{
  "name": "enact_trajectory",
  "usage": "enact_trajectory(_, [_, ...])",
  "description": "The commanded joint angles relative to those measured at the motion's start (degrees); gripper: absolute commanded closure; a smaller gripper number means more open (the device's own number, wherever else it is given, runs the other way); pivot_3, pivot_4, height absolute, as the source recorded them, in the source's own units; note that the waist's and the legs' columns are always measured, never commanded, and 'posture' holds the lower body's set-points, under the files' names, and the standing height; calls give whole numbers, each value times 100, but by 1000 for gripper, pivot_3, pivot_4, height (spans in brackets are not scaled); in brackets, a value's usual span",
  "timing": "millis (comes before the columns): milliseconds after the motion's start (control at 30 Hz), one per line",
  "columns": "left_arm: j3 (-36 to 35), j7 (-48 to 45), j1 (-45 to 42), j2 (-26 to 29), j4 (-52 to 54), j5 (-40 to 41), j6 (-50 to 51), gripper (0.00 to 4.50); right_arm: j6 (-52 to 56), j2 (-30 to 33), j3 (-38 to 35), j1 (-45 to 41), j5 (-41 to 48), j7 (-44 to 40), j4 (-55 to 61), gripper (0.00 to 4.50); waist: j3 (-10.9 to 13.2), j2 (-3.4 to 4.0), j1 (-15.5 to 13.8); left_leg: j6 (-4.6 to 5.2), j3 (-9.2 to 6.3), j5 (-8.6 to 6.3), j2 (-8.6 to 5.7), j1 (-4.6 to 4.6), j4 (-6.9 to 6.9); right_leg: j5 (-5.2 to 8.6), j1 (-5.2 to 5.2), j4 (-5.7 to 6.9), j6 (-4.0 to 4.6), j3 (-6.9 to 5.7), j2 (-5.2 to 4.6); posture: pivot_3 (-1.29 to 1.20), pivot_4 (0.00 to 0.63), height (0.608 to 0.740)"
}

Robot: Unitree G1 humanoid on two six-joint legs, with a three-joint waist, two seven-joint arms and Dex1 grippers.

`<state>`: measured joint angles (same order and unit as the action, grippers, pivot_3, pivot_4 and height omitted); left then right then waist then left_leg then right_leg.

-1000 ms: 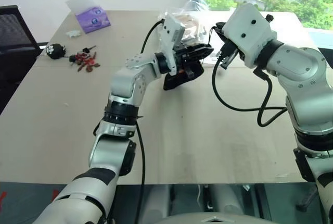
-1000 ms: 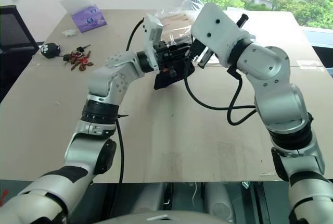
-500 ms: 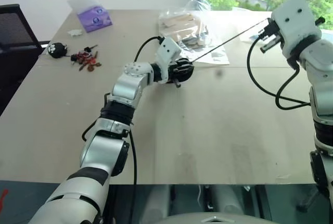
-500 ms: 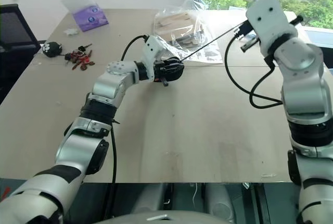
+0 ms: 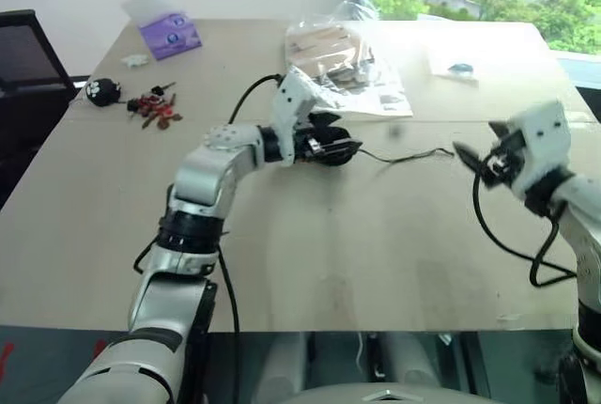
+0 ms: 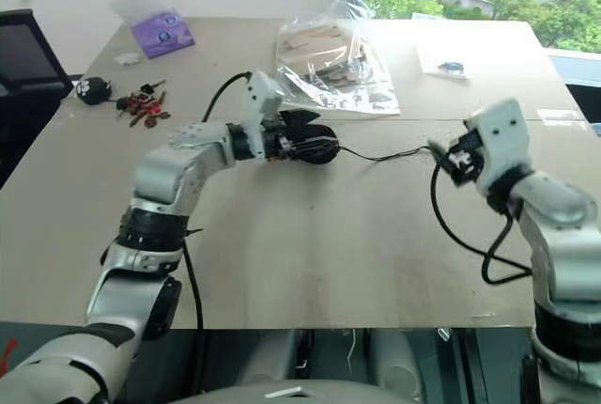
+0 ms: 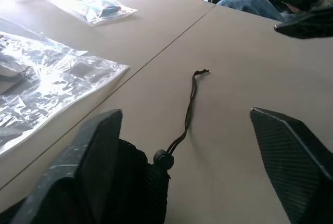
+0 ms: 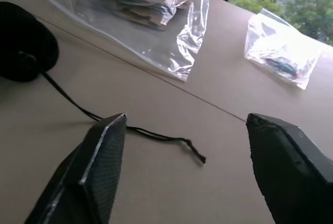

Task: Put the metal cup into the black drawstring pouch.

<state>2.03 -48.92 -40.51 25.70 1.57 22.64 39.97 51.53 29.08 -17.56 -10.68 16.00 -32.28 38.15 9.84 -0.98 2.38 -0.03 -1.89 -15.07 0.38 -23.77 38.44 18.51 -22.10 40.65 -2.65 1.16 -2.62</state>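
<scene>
We find the black drawstring pouch (image 6: 305,146) lying cinched on the table (image 6: 310,244) near its middle, its cord (image 7: 188,107) trailing slack to the right. The metal cup cannot be confirmed; we judge it to be inside the pouch. The left gripper (image 7: 208,156) stands wide around the pouch neck, holding nothing. The right gripper (image 8: 192,166), at the right, is spread wide and empty above the cord end. Risk: a withdrawing finger may snag the cord and drag the pouch.

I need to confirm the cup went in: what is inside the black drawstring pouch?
The black drawstring pouch lies bulging on the table, its cord trailing loose with the mouth cinched. The fabric covers whatever is inside, so the contents cannot be seen.
</scene>
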Motion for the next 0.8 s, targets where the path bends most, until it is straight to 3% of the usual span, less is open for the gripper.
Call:
enact_trajectory(33, [-656,435,421,98,786,264,114,0,-374,-167,-387,524,546,-237,429,320,0,2,-1,2,1,-1,1,1,2,0,0,4,0,3,2,0,150,740])
enact_trajectory(233, [-1966,802,2286,397,1801,640,188,0,-1382,-267,-792,2007,369,-282,731,154,-6,8,-42,15,-5,-8,-3,6,10,-1,11,6,0,8,0,0,150,740])
enact_trajectory(433, [-2244,991,3693,404,2416,723,-179,0,-2294,-116,-694,3117,244,-508,714,154,-7,6,-127,19,-9,-11,1,29,-3,0,47,-27,0,6,-11,0,150,740])
enact_trajectory(600, [-2350,1081,4052,432,2488,875,-240,0,-2571,-233,-582,3142,224,-255,469,154,-5,10,-166,26,-13,-16,12,130,-18,-1,155,-71,9,0,-12,0,150,740])
enact_trajectory(800, [-2393,1226,4169,452,2541,965,-314,0,-2571,-319,-473,2723,300,69,234,154,-5,9,-160,26,-12,-16,13,123,-19,-5,148,-73,12,3,-7,0,150,740])
